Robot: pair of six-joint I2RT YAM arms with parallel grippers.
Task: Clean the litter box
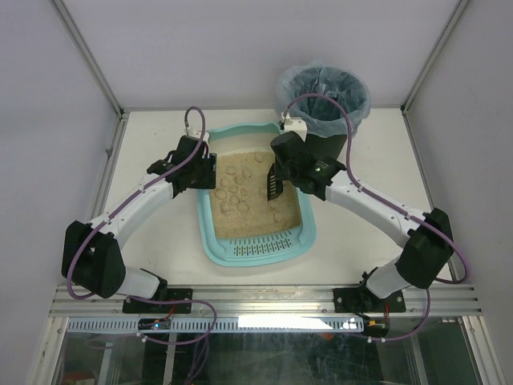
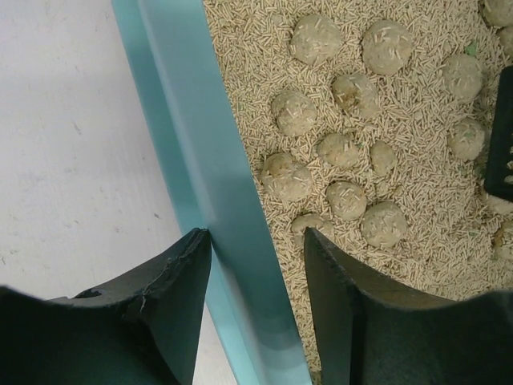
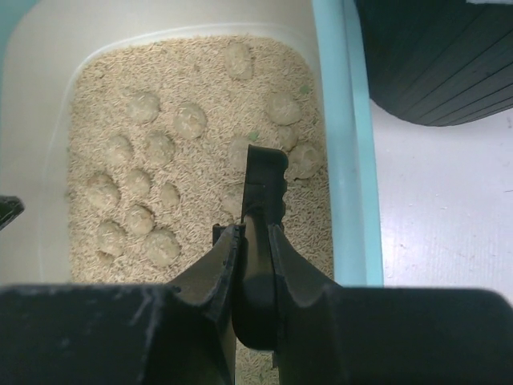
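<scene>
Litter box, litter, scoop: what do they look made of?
Litter box: moulded plastic, likely; teal, smooth satin rim with soft highlights. Litter: beige pellet grains, matte; exact stuff unclear. Scoop: black hard plastic, apparently; slight sheen, slotted.

The off-white table (image 1: 144,144) carries a light teal litter box (image 1: 205,228) near its middle, set lengthwise with its slotted end toward the near edge. A round black bin (image 1: 357,92) with a bluish bag liner stands on the table just beside the litter box's far right corner. Left and right of the litter box, the tabletop shows faint scuffs and specks.
</scene>
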